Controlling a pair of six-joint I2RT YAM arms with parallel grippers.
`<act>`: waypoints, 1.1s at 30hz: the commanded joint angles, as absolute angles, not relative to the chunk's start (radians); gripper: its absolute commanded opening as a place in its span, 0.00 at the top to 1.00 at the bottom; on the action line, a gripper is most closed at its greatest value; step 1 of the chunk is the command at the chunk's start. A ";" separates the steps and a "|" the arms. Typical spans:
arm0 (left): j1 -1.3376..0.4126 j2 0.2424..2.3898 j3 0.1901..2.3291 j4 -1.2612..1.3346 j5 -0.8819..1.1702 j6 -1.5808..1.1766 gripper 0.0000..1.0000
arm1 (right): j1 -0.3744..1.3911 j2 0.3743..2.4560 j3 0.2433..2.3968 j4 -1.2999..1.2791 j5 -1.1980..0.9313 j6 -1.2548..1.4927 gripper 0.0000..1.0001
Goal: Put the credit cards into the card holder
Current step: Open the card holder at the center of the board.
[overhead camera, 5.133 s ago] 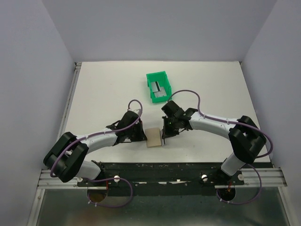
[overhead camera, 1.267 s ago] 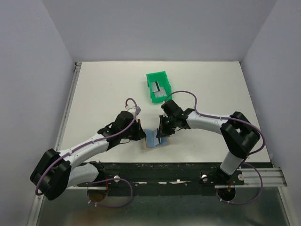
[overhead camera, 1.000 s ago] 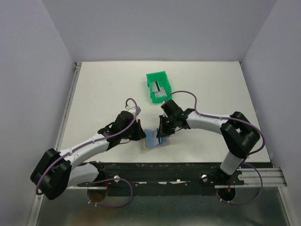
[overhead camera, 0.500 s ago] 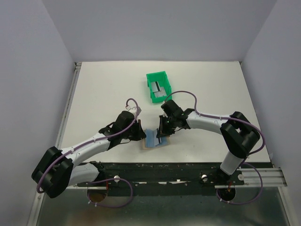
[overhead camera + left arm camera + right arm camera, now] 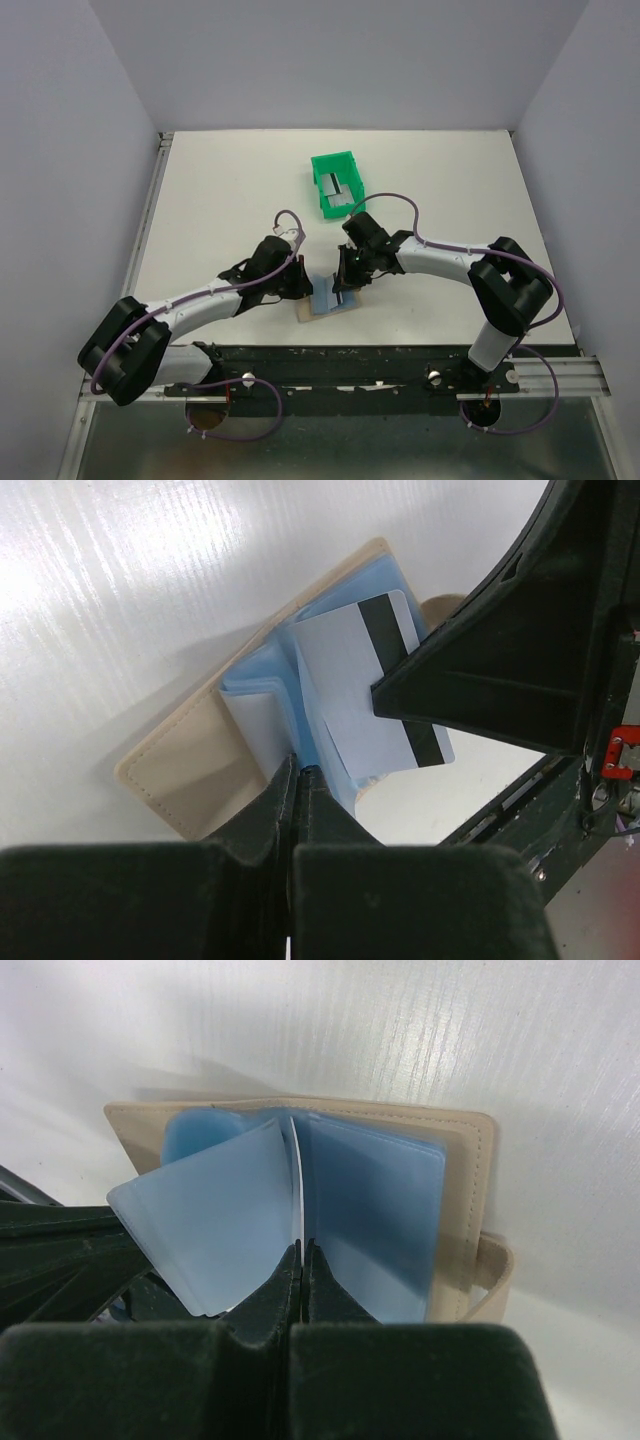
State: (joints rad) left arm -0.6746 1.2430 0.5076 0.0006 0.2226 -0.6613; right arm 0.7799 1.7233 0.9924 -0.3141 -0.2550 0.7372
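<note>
The tan card holder (image 5: pixel 320 301) lies open near the table's front edge, its pale blue sleeves fanned up. My left gripper (image 5: pixel 301 285) is shut on one blue sleeve (image 5: pixel 262 715) at the holder's (image 5: pixel 190 775) fold. My right gripper (image 5: pixel 345 284) is shut on a credit card (image 5: pixel 365 685) with a dark stripe. It holds the card edge-on (image 5: pixel 297 1185) between the sleeves of the holder (image 5: pixel 466 1195). Another credit card (image 5: pixel 342 190) lies in the green bin.
The green plastic bin (image 5: pixel 322 170) stands behind the grippers, toward the table's middle. The table's front edge and the black rail (image 5: pixel 380 355) run just below the holder. Both arms meet over the holder, wrists close together.
Five seconds ago the holder lay shut between the grippers; it now lies open. In the last second the left arm has swung a little right at the elbow; the right arm has not moved.
</note>
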 commanded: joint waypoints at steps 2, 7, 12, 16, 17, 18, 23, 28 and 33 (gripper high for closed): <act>-0.687 1.278 0.509 0.041 0.253 -0.666 1.00 | 0.787 1.763 0.963 -0.337 -0.221 0.742 1.00; -0.690 1.308 0.532 0.043 0.259 -0.660 1.00 | 0.787 1.766 0.959 -0.330 -0.224 0.746 1.00; -0.699 1.362 0.560 0.069 0.278 -0.658 1.00 | 0.788 1.766 0.951 -0.316 -0.241 0.749 1.00; -0.715 1.408 0.595 0.074 0.284 -0.657 1.00 | 0.787 1.767 0.946 -0.302 -0.250 0.752 1.00; -0.719 1.419 0.606 0.074 0.284 -0.658 1.00 | 0.787 1.766 0.945 -0.301 -0.253 0.755 1.00; -0.722 1.427 0.610 0.075 0.285 -0.658 1.00 | 0.787 1.766 0.943 -0.299 -0.255 0.753 1.00; -0.739 1.456 0.630 0.078 0.284 -0.661 1.00 | 0.788 1.769 0.937 -0.290 -0.264 0.758 1.00; -0.744 1.492 0.637 0.089 0.284 -0.664 1.00 | 0.788 1.749 0.928 -0.285 -0.256 0.764 1.00; -0.752 1.532 0.635 0.103 0.284 -0.667 1.00 | 0.784 1.698 0.913 -0.308 -0.215 0.767 1.00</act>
